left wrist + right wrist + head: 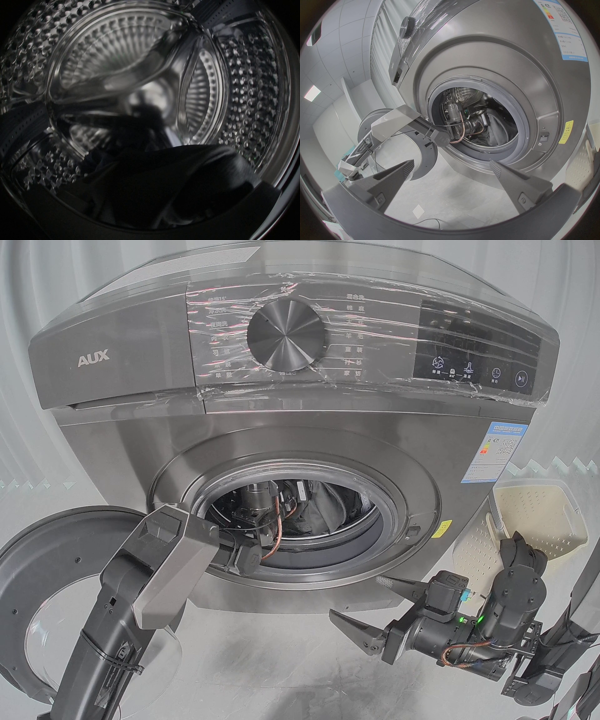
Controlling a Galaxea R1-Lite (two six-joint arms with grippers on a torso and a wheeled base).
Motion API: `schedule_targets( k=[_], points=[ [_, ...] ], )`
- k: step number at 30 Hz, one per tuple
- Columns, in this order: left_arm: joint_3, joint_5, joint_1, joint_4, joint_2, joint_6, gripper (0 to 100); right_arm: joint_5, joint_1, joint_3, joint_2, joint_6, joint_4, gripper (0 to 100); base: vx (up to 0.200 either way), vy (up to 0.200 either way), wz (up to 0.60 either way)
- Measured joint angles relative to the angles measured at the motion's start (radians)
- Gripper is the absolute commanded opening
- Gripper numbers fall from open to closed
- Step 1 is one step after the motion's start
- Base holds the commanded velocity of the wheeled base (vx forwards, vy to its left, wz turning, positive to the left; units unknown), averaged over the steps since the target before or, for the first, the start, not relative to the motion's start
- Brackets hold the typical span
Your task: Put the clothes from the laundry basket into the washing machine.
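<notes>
Currently dark clothes [175, 181] lie heaped low in the drum [250, 78] of the washing machine [325, 427], near its front lip. The left tool [476, 123] sits inside the door opening just beside them; whether it is apart or together cannot be told. The right tool [355, 596] hangs spread apart and empty before the machine, below the opening. The cream laundry basket [544, 515] stands at the machine's right.
</notes>
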Motion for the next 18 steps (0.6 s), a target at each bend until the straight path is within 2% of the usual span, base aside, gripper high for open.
schedule_targets(
  k=[8,14,18],
  points=[
    [0.317,-0.048,-0.015,0.04,-0.089,0.0,100,0.0,0.0,0.0,0.0,0.0,0.0,100,0.0,0.0,0.0],
    [0.551,-0.137,-0.031,0.068,-0.22,0.017,100,-0.001,0.001,0.0,0.0,0.0,0.0,100,0.0,0.0,0.0],
    [0.65,-0.223,-0.041,0.073,-0.297,0.047,100,-0.001,0.003,0.0,0.0,0.0,0.0,100,0.0,0.0,0.0]
  ],
)
